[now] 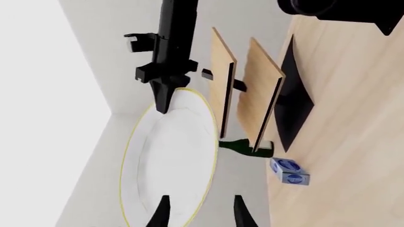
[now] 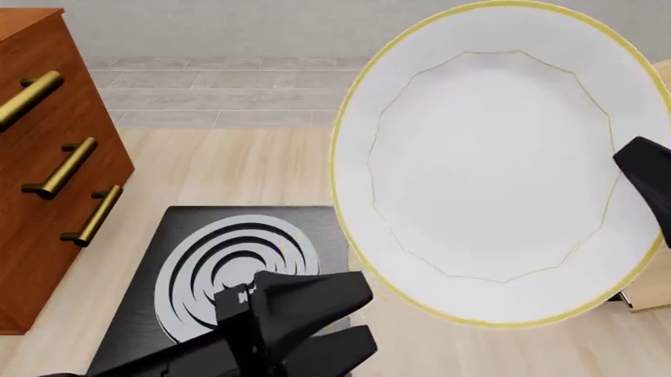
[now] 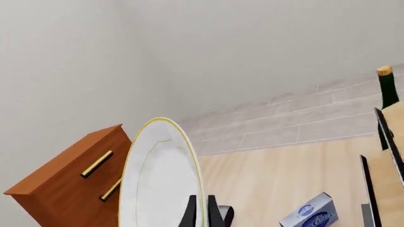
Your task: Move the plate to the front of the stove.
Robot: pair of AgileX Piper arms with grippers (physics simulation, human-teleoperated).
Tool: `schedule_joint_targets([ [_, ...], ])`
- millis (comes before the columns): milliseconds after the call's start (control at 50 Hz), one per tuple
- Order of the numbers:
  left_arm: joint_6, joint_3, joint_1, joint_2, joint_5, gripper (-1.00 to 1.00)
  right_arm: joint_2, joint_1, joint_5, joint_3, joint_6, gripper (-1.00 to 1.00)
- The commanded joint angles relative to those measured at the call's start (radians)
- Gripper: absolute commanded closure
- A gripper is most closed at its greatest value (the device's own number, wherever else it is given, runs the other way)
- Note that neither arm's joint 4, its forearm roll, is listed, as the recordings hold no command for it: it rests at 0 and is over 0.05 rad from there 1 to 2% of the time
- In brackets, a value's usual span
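The plate [image 2: 493, 157] is up in the air, tipped nearly on edge, and my right gripper [image 3: 200, 210] is pinched on its rim, fingers clamped either side. My left gripper [image 1: 198, 213] has its fingers spread with nothing between them, near the plate's opposite edge. The stove [image 2: 225, 267] sits below and left of my right gripper. I'd level the plate first, then lower it slowly onto bare table just in front of the slab, clear of the burner.

The plate [image 2: 493, 165] hangs tilted right of the stove [image 2: 236, 271]; a drawer cabinet [image 2: 47, 157] stands left.
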Motion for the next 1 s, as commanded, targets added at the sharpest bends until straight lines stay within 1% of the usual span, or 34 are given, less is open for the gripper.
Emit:
schedule_joint_targets([
  [20, -0.027, -0.008, 0.007, -0.072, 0.059, -1.0, -0.068, -0.074, 0.054, -0.034, 0.029, 1.0],
  [80, -0.075, -0.032, 0.031, -0.162, 0.156, -1.0, -0.078, -0.082, 0.064, -0.039, 0.03, 1.0],
  [120, -0.089, -0.04, 0.036, -0.201, 0.187, -1.0, -0.089, -0.09, 0.072, -0.042, 0.037, 1.0],
  [140, -0.131, -0.061, 0.052, -0.255, 0.259, -1.0, -0.093, -0.093, 0.079, -0.047, 0.035, 1.0],
  [160, -0.145, -0.068, 0.058, -0.283, 0.289, -1.0, -0.1, -0.1, 0.086, -0.049, 0.036, 1.0],
  [220, -0.147, -0.07, 0.07, -0.315, 0.307, -1.0, -0.113, -0.112, 0.094, -0.047, 0.04, 1.0],
  [320, -0.2, -0.095, 0.098, -0.396, 0.39, -1.0, -0.132, -0.136, 0.107, -0.051, 0.049, 1.0],
  [440, -0.203, -0.089, 0.118, -0.429, 0.406, -1.0, -0.13, -0.161, 0.112, -0.07, 0.052, 1.0],
  [560, -0.211, -0.079, 0.131, -0.459, 0.418, -1.0, -0.124, -0.178, 0.092, -0.061, 0.066, 1.0],
  [640, -0.229, -0.083, 0.144, -0.486, 0.444, -1.0, -0.119, -0.185, 0.078, -0.048, 0.071, 1.0],
  [780, -0.351, -0.157, 0.199, -0.605, 0.612, -1.0, -0.105, -0.191, 0.058, -0.034, 0.08, 1.0],
  [840, -0.451, -0.225, 0.228, -0.682, 0.737, -1.0, -0.089, -0.191, 0.047, -0.032, 0.088, 1.0],
  [880, -0.502, -0.266, 0.247, -0.721, 0.803, -1.0, -0.06, -0.179, 0.034, -0.029, 0.099, 1.0],
  [900, -0.551, -0.301, 0.266, -0.746, 0.859, -1.0, -0.056, -0.181, 0.023, -0.028, 0.101, 1.0],
  [920, -0.56, -0.308, 0.27, -0.75, 0.873, -1.0, -0.054, -0.184, 0.019, -0.029, 0.099, 1.0],
  [940, -0.583, -0.322, 0.28, -0.761, 0.9, -1.0, -0.045, -0.182, 0.011, -0.03, 0.098, 1.0],
  [960, -0.625, -0.35, 0.298, -0.784, 0.938, -1.0, -0.029, -0.18, -0.005, -0.027, 0.107, 1.0],
  [1000, -0.662, -0.376, 0.308, -0.791, 0.979, -1.0, -0.01, -0.181, -0.017, -0.031, 0.107, 1.0],
])
